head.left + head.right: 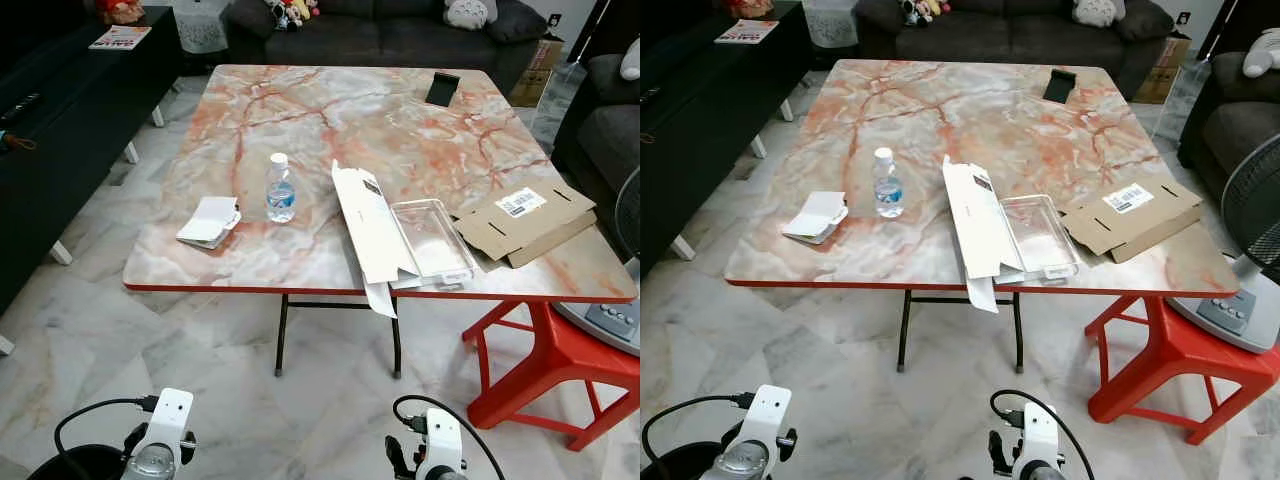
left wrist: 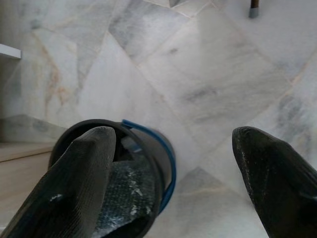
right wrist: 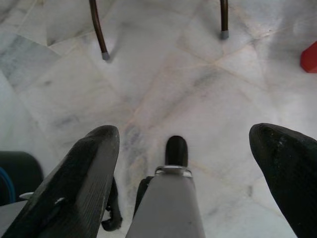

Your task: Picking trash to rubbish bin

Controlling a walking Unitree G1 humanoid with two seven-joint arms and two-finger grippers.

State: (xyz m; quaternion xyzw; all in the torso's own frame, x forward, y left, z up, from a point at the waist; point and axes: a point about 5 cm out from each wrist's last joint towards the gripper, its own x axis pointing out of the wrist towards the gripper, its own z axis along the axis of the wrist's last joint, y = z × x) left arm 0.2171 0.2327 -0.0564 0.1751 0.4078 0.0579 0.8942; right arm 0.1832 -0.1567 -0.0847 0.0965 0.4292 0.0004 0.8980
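Hanging spread over veined marble floor (image 3: 208, 89), both grippers (image 2: 173, 163) (image 3: 183, 163) face a glossy marble-patterned table (image 1: 330, 110).

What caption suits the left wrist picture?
Open left pincer hangs over the black rubbish bin on the marble floor.

Marble-pattern table (image 1: 400, 130) on pale marble floor (image 1: 200, 350). Red plastic stool (image 1: 545, 365) under table's front right corner. Dark sofa (image 1: 380, 30) beyond far edge. Fan base (image 1: 1230, 310) on stool.

On the table (image 1: 300, 110), bottle (image 1: 281, 190) left of what looks like packaging (image 1: 400, 235).
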